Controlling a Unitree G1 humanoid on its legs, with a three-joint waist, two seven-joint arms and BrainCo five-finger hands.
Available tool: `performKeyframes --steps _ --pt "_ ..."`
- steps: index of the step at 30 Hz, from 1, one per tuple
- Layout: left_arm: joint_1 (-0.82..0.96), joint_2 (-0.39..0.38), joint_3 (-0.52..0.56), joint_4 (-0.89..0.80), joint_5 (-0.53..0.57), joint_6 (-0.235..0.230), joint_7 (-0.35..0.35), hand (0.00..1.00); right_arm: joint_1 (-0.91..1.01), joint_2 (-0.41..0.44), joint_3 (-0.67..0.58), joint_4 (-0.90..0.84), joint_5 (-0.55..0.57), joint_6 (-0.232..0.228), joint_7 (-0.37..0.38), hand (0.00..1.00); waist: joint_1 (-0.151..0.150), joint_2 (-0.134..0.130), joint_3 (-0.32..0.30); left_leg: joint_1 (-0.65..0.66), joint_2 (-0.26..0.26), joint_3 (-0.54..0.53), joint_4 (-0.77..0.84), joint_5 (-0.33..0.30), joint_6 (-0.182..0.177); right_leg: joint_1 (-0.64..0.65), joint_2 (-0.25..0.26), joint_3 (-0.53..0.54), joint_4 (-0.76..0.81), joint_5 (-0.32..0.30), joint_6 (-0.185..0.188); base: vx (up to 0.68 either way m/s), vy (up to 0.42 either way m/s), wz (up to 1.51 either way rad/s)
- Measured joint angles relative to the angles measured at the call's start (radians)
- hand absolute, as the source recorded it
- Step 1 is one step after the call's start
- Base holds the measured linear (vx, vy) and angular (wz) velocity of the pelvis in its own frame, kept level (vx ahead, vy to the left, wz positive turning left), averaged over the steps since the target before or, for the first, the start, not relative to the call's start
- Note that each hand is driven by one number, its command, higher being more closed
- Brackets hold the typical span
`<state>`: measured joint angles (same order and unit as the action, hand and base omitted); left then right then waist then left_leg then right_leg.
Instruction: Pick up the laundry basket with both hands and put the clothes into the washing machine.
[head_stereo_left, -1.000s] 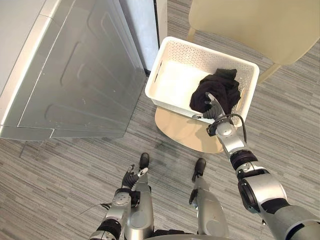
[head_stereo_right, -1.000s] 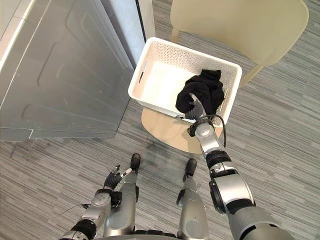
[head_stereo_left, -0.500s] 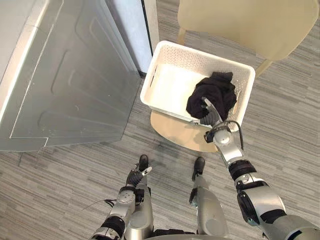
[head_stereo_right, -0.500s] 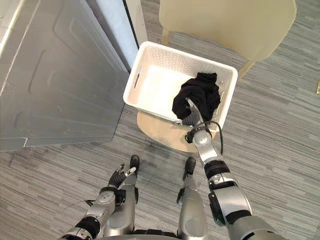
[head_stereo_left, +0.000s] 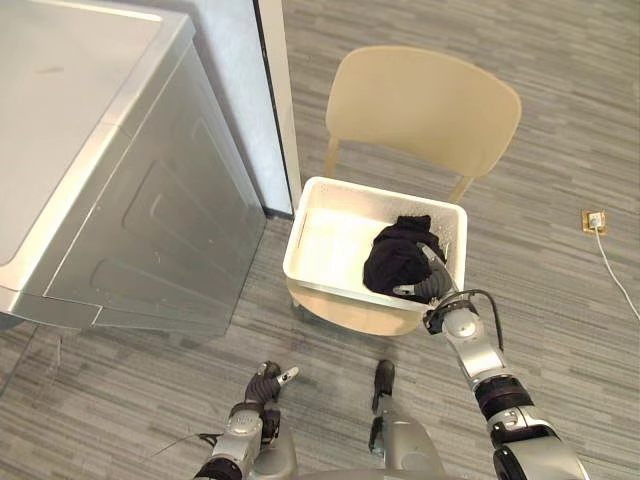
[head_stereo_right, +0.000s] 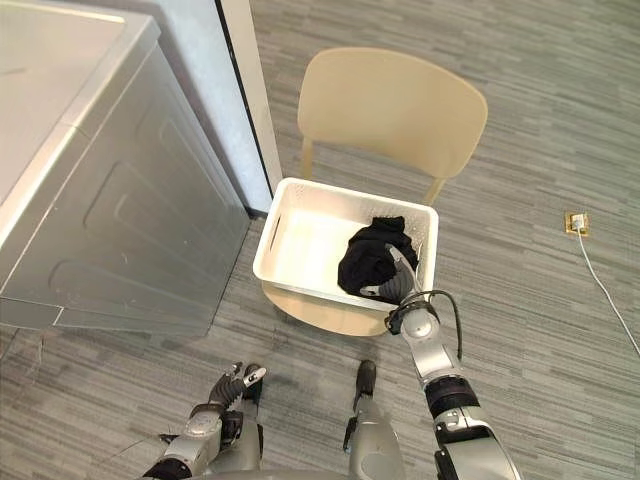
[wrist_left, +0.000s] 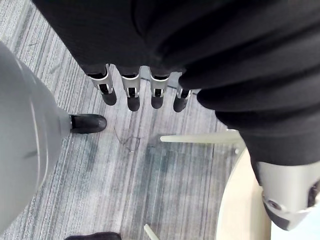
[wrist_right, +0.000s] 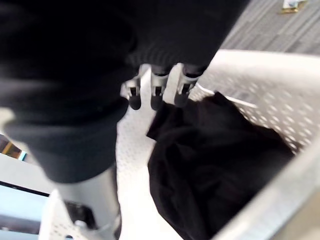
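Leftmost, washing machine (head_stereo_left: 120, 200). My left hand (head_stereo_left: 265, 383) hangs low, fingers relaxed, empty. Laundry basket (head_stereo_left: 330, 283) sits on chair (head_stereo_left: 420, 100) seat, black clothes (head_stereo_left: 395, 258) at its right end. My right hand (head_stereo_left: 435, 288), fingers loose, at near-right rim. Risk: one-handed lift could tip basket off chair.

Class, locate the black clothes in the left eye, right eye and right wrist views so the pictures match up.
Left eye view: black clothes heaped in the right end of the white basket, on the chair.
Right eye view: same heap, basket's right end.
Right wrist view: heap against the basket's perforated wall.
Shared landmark: the white basket.
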<state>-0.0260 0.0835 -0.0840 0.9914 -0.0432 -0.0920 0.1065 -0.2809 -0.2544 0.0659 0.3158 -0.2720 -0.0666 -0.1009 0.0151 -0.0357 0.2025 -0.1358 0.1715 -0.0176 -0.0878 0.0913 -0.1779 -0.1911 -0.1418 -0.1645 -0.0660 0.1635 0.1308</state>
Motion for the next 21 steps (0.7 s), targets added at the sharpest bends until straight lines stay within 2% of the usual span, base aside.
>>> performKeyframes --steps 2,6,12,17,20,21 --pt "0.011 0.002 0.019 0.001 0.018 0.001 0.0 0.0 0.031 0.0 0.0 -0.1 0.028 -0.021 0.017 0.0 0.0 0.001 -0.013 0.011 0.0 0.0 -0.003 -0.001 0.0 0.017 0.001 -0.002 -0.011 0.003 -0.002 0.0 0.01 0.02" --pt "0.026 0.001 0.056 0.001 0.034 0.001 -0.017 0.0 0.055 0.0 0.0 -0.164 0.061 -0.064 0.042 0.0 0.0 -0.001 -0.032 0.013 0.0 -0.003 -0.003 0.003 0.004 0.032 0.001 -0.013 -0.028 0.007 0.0 0.0 0.018 0.06" --pt "0.032 0.002 0.057 0.001 0.06 0.001 -0.02 0.0 0.078 0.001 0.001 -0.164 0.068 -0.065 0.061 0.0 0.001 0.001 -0.036 0.024 0.0 -0.01 -0.003 0.002 0.004 0.052 0.0 -0.024 -0.031 0.01 -0.004 0.01 0.014 0.04" --pt "0.032 0.001 0.056 0.002 0.059 0.001 -0.021 0.0 0.036 -0.01 0.002 -0.017 0.064 -0.057 0.06 0.0 0.001 0.006 -0.034 0.01 -0.002 -0.018 -0.003 0.003 0.005 0.043 -0.002 -0.031 -0.031 0.01 -0.004 -0.02 0.01 0.04" --pt "0.028 0.001 0.055 0.012 0.059 -0.003 -0.019 0.0 0.013 -0.032 0.007 0.084 0.052 -0.038 0.057 0.0 0.002 0.021 -0.024 -0.002 -0.002 -0.038 -0.003 0.003 0.005 0.042 -0.002 -0.049 -0.031 0.01 -0.004 -0.03 0.017 0.17" --pt "0.029 -0.001 0.055 0.014 0.056 -0.003 -0.018 0.0 -0.029 -0.043 0.007 0.176 0.042 -0.036 0.058 0.0 0.001 0.032 -0.016 -0.009 -0.004 -0.049 -0.003 0.005 0.004 0.041 -0.004 -0.056 -0.031 0.01 -0.004 -0.03 0.016 0.14"
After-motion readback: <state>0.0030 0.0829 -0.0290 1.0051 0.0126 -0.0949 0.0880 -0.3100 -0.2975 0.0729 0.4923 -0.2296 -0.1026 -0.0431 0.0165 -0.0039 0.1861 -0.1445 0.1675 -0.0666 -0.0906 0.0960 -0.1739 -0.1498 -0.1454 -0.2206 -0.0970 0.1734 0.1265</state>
